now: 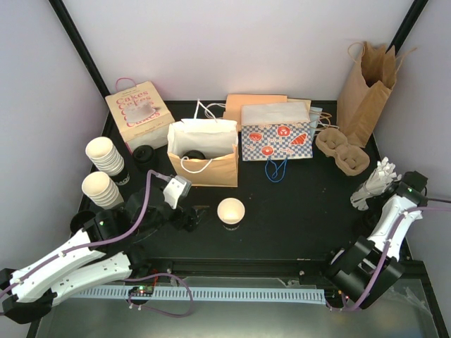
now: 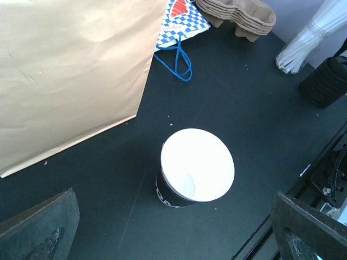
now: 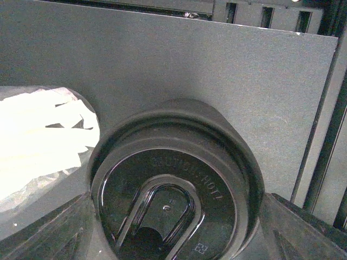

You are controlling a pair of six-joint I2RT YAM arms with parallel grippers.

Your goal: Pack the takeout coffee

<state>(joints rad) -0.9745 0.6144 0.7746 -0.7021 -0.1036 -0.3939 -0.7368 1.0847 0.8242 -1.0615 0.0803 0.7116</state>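
Observation:
A cream paper cup (image 1: 231,210) (image 2: 197,172) with a dark band stands upright and lidless at the middle of the black table. My left gripper (image 1: 193,214) (image 2: 173,234) hovers open just left of it, with nothing between its fingers. At the right edge my right gripper (image 1: 414,184) (image 3: 173,238) is closed on the rim of a round black lid (image 3: 172,192), the top one of a stack, one finger on each side. A round black lid (image 1: 194,154) shows inside the open kraft bag (image 1: 204,169); what is under it is hidden. No takeout coffee shows plainly.
Stacked lidless cups (image 1: 104,156) stand at the left, beside a pink Cakes bag (image 1: 138,113). A checkered bag (image 1: 276,134), a pulp cup carrier (image 1: 342,150) and a tall brown bag (image 1: 365,88) line the back. Wrapped white straws (image 1: 372,184) lie next to the lid stack (image 2: 327,81).

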